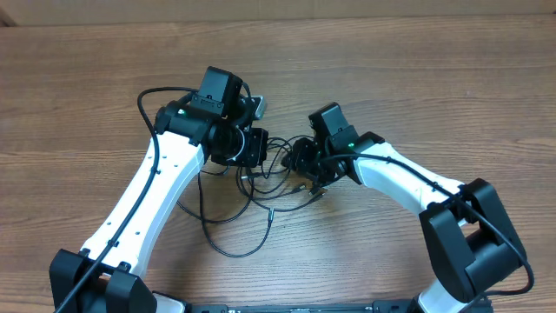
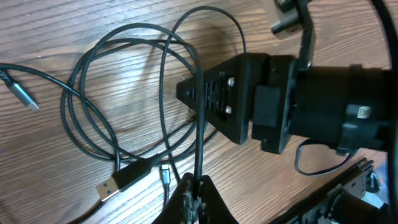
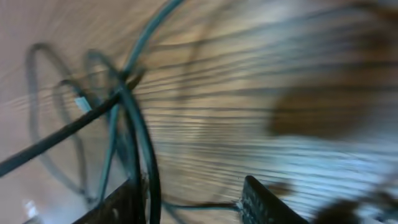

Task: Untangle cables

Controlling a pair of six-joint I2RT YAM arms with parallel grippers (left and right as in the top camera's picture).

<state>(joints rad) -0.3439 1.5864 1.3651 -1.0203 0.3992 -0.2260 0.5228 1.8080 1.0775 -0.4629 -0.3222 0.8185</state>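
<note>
The cables (image 1: 261, 187) are thin black cords lying in tangled loops on the wooden table between my two arms. My left gripper (image 1: 257, 148) sits at the bundle's left side. In the left wrist view it (image 2: 196, 198) is shut on one black strand (image 2: 200, 118) that rises straight out of its tips. A USB plug (image 2: 115, 183) and a silver-tipped plug (image 2: 25, 96) lie loose on the wood. My right gripper (image 1: 300, 163) is at the bundle's right side, seen from the left wrist as a black wedge (image 2: 217, 96). Its jaws (image 3: 193, 205) stand apart in a blurred view, with a strand (image 3: 148, 168) against the left finger.
A loose loop of cable trails toward the front of the table (image 1: 234, 243). The left arm's thicker black wire (image 1: 148, 100) arches beside its wrist. The right arm's large black base link (image 1: 469, 235) stands at the front right.
</note>
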